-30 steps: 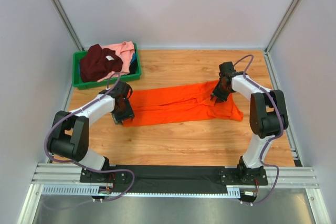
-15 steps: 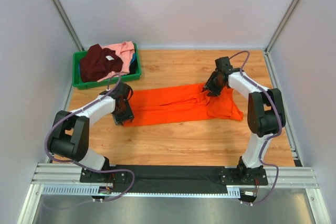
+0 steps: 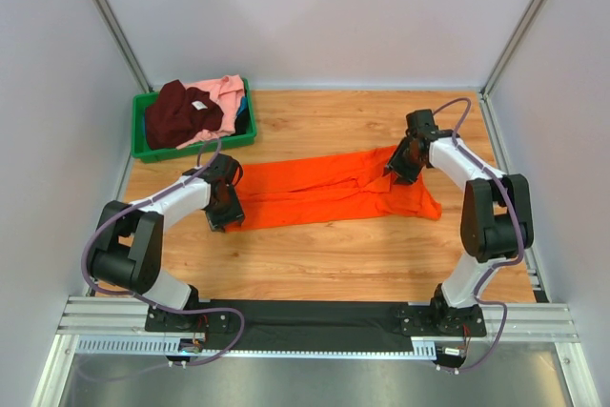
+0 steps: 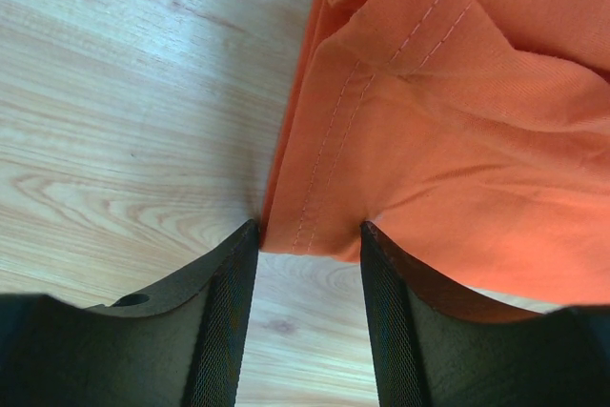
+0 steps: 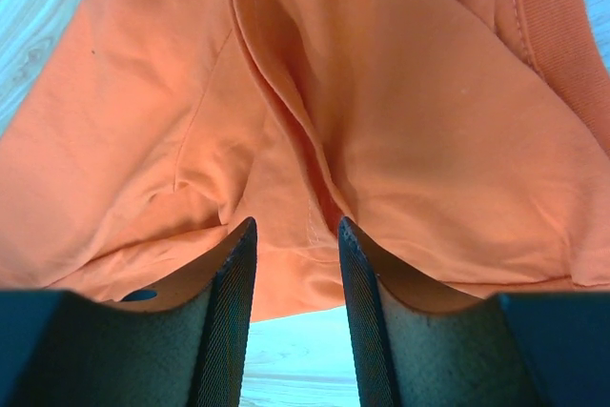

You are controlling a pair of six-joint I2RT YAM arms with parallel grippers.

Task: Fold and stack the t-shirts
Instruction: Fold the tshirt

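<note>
The bright orange t-shirt point(image 3: 324, 188) lies as a long folded strip across the middle of the table. My left gripper point(image 3: 227, 211) is part shut at its left end. In the left wrist view the stitched hem corner point(image 4: 315, 226) sits between the tips of the left gripper point(image 4: 310, 232), with bare wood below. My right gripper point(image 3: 400, 169) is open over the shirt's right end. In the right wrist view a cloth crease point(image 5: 305, 178) runs between the tips of the right gripper point(image 5: 295, 228). The dark maroon t-shirt point(image 3: 181, 113) and the light pink t-shirt point(image 3: 225, 92) lie heaped in the bin.
A green plastic bin point(image 3: 145, 152) stands at the back left of the wooden table point(image 3: 315, 264). White walls and metal posts close in the back and both sides. The arm bases sit on a black rail at the near edge.
My right gripper moved left along the shirt, then back right over its right end. My left gripper shifted slightly at the hem corner. The left stays part shut, the right part open.
</note>
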